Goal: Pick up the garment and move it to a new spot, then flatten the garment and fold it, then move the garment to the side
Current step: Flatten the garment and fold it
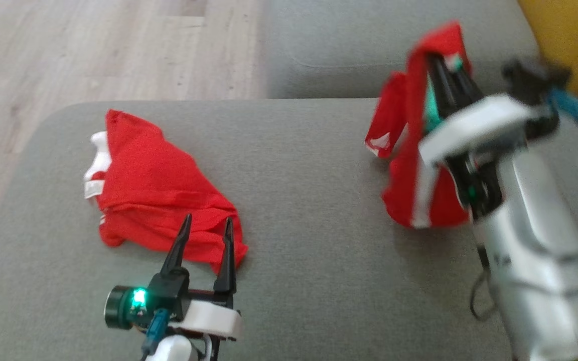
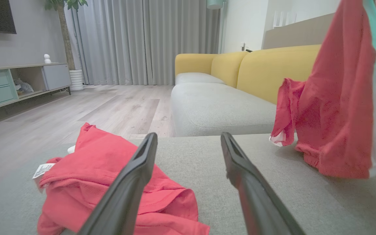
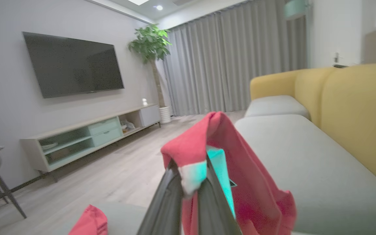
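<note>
the right gripper is pinching the top edge of the red garment, its 2 fingers pressed together on a white-trimmed fold; in the right wrist view the cloth is draping over and around the right gripper. in the head view the garment is hanging at about 2 o'clock, over the far right part of the grey cushion. its long axis is running 12 to 6 in the left wrist view, with a leg dangling on its 9 o'clock side. whether the lower hem is touching the cushion i cannot tell.

the left gripper is holding its jaws spread, gripping nothing. its fingers are pointing at a second red garment, which is lying crumpled on the cushion at 9 o'clock in the head view – just past the fingertips at 11 o'clock.

from the left gripper the hanging garment is lying at 2 o'clock, well apart. the right arm is the nearer one – judging by that, setting the cloth down is falling to it, with the left crossing over only for flattening.
</note>
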